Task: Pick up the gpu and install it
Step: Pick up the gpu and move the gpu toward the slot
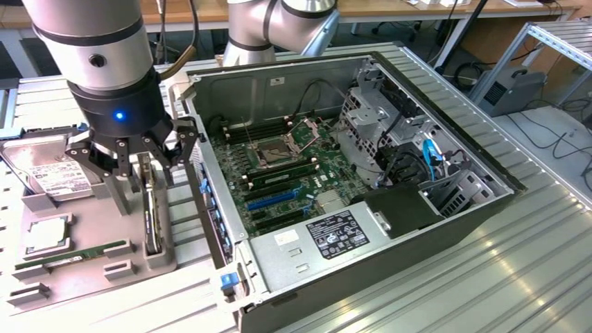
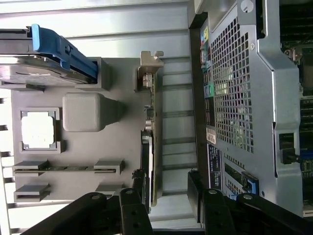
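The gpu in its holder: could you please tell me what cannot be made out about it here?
- Exterior view: upper end of the gpu, hidden behind the gripper.
- Wrist view: its flat faces, since it stands edge-on to the camera.
- Both views: whether the gripper touches it; too close to tell.

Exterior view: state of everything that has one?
gripper, open, fingers either side of the gpu
gpu, on edge in the gray tray, not gripped
computer case, lying flat, side open
cpu socket, hinged frame raised
hard drive, resting in the tray
memory stick, lying in its tray slot
processor chip, seated in its tray pocket
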Controlling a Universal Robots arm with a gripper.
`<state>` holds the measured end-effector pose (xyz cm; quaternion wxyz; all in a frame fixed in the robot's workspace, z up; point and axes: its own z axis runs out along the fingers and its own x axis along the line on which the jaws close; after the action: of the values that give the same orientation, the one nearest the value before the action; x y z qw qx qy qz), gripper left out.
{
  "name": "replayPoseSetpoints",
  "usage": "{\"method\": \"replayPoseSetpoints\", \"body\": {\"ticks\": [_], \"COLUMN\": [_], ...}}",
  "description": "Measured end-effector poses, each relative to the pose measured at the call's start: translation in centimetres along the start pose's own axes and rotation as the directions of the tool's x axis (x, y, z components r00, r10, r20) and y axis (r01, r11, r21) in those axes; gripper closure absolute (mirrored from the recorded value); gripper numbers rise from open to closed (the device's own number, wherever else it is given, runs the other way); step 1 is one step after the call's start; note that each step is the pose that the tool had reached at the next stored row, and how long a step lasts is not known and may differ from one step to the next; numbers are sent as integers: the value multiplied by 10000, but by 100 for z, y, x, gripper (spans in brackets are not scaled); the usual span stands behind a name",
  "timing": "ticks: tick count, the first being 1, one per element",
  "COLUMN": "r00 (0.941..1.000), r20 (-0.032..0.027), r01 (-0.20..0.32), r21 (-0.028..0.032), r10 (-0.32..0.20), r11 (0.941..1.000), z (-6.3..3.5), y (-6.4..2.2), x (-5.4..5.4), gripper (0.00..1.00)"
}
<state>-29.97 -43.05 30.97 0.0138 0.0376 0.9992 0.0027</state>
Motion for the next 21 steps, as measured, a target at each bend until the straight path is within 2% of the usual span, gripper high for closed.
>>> {"method": "replayPoseSetpoints", "body": {"ticks": [21], "r00": [10000], "r20": [1], "r01": [0], "r21": [12], "r10": [0], "r11": [10000], "z": [100], "y": [110], "x": [11], "gripper": [52]}}
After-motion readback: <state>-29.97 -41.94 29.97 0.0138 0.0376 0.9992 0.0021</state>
